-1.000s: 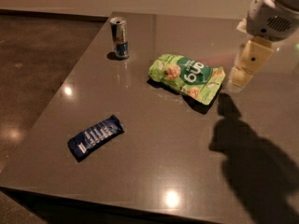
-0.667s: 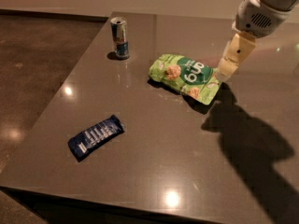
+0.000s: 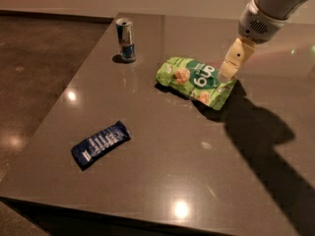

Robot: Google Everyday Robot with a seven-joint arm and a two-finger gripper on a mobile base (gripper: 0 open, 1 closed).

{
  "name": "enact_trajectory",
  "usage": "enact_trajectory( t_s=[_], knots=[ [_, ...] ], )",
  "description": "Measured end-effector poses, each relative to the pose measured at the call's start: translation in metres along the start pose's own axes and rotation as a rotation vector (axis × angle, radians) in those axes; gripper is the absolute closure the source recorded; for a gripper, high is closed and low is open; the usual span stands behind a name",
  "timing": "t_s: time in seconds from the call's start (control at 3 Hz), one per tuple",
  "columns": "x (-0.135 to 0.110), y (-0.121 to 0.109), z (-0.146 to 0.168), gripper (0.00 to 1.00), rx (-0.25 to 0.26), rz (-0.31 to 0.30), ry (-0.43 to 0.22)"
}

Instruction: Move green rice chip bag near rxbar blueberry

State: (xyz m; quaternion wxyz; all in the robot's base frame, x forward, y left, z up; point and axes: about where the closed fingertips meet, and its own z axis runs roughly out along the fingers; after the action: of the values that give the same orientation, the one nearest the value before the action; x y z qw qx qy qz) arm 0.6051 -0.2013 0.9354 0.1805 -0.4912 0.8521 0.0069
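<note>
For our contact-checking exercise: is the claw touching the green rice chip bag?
Cannot tell. The camera view shows the claw tip overlapping the right edge of the green rice chip bag, yet it could be hovering above it.

tool (image 3: 228, 74) at green rice chip bag (image 3: 193, 80) right end, contact unclear | arm (image 3: 275, 6) above bag cut by top edge | worktop (image 3: 162, 176) right of bag cropped

It is dim in here, with warm light from above. The dark glossy table (image 3: 147, 181) throws back 2 small bright spots, 1 near its left edge and 1 near the front. The gripper (image 3: 228, 74), at the right end of the green rice chip bag (image 3: 194, 80), casts with its arm a broad black shadow (image 3: 266, 132) toward the lower right.
</note>
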Motion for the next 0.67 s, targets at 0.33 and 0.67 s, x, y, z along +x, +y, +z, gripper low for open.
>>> enact_trajectory(
  t_s=[0.33, 0.67],
  knots=[
    [-0.001, -0.007, 0.023, 0.0, -0.011, 0.038, 0.019],
    [-0.005, -0.001, 0.046, 0.0, -0.041, 0.041, 0.041]
  ],
)
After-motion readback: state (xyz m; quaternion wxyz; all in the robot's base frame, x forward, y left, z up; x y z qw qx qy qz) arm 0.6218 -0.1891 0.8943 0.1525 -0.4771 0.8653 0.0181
